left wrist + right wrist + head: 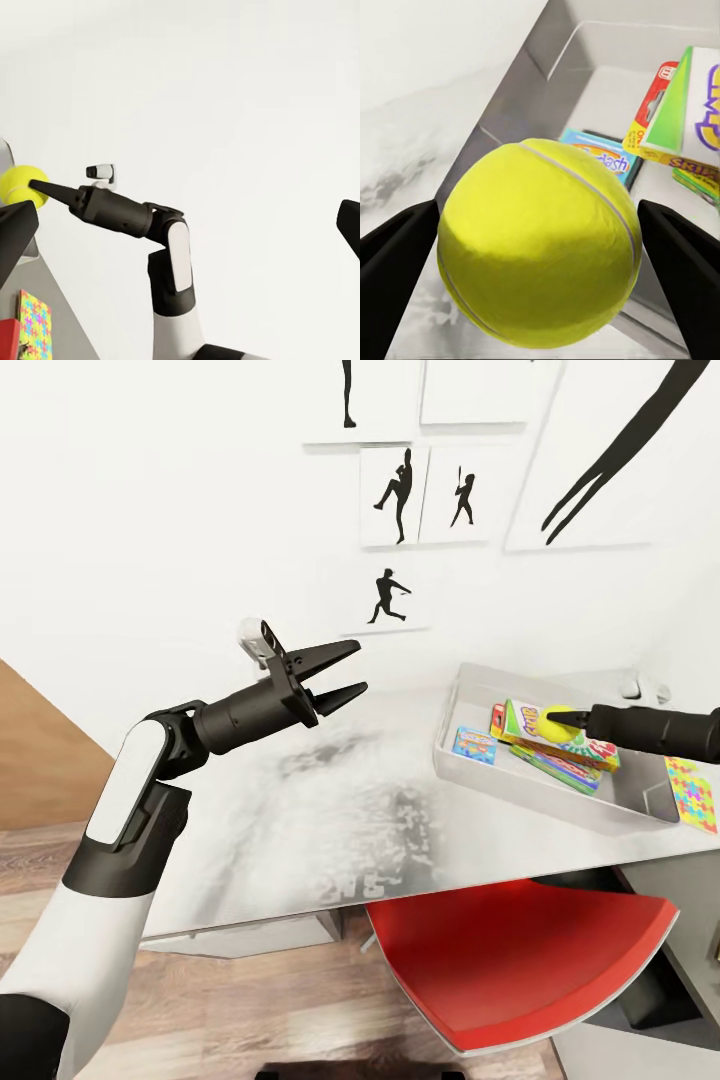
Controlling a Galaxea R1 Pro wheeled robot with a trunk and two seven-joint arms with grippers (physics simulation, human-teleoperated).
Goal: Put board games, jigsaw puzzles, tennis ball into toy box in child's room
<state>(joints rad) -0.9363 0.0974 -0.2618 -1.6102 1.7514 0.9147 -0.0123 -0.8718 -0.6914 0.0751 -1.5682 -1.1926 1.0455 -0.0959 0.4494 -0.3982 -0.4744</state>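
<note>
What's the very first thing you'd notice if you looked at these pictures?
Probably the bright yellow-green tennis ball, pinched in the right gripper just above the toy box on the table. Colourful board games already lie in that box, and a jigsaw puzzle lies on the table beside it. You'd also spot the big red chair under the table and the left gripper held open in the air.

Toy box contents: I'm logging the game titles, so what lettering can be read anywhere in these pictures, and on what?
"ash": end of a word on the small blue flat box in the pale grey toy box.
"SKI": yellow strip along the edge of the green-and-white game box.
Large purple letters on that box's lid: cut off, unreadable.
Red box logo: too small.
Multicoloured jigsaw sheet: no text.
</note>
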